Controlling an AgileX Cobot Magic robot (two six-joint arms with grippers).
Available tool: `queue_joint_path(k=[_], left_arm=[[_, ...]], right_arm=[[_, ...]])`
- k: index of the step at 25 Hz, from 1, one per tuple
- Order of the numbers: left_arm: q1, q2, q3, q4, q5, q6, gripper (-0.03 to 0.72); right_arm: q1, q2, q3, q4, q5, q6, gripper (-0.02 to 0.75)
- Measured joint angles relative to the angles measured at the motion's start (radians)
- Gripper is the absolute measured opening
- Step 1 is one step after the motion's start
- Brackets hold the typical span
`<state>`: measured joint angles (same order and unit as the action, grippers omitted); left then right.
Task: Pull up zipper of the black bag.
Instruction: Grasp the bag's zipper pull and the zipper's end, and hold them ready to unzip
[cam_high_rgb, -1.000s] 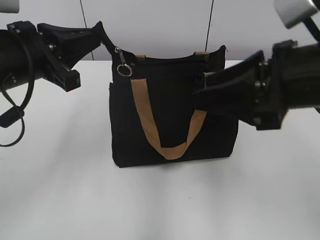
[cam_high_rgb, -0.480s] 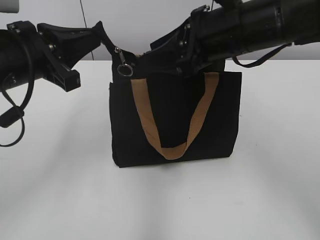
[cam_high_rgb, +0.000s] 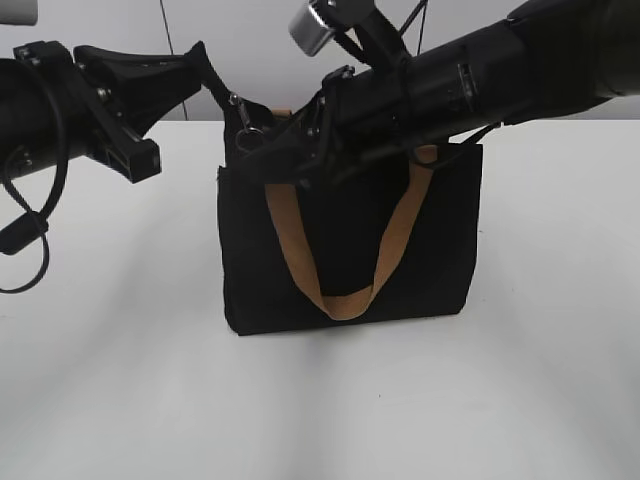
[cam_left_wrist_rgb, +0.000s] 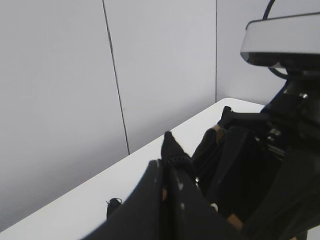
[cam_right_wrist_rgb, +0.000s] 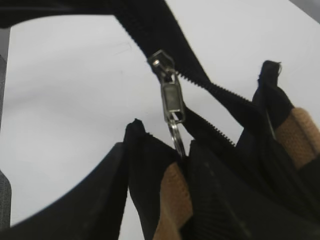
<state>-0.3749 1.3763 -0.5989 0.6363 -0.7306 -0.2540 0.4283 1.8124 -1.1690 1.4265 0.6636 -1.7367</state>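
Note:
The black bag (cam_high_rgb: 350, 250) stands upright mid-table, its tan handle (cam_high_rgb: 345, 300) hanging down the front. My left gripper (cam_high_rgb: 205, 65) is shut on the bag's black top corner tab (cam_left_wrist_rgb: 172, 152) and holds it up and to the left. The zipper's silver pull and ring (cam_high_rgb: 250, 135) hang just below that tab. My right gripper (cam_high_rgb: 262, 155) reaches across the bag's top from the right, its tips at the pull. In the right wrist view the pull (cam_right_wrist_rgb: 170, 100) sits on the zipper line (cam_right_wrist_rgb: 220, 92). Its ring drops between my open right fingers (cam_right_wrist_rgb: 156, 150).
The white table (cam_high_rgb: 120, 400) spreads around the bag. A pale panelled wall (cam_high_rgb: 300, 50) stands behind. My right arm (cam_high_rgb: 480, 75) lies over the bag's top edge and hides most of the opening.
My right arm has swung from the bag's right side up and across its top to the zipper pull at the left corner. My left gripper has stayed put.

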Motion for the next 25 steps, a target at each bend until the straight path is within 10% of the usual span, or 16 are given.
queue_joint_path(k=[25], left_arm=[[0.0, 0.0, 0.0, 0.003, 0.006, 0.0, -0.01]], right_arm=[[0.018, 0.007, -0.001, 0.1, -0.053, -0.004, 0.204]])
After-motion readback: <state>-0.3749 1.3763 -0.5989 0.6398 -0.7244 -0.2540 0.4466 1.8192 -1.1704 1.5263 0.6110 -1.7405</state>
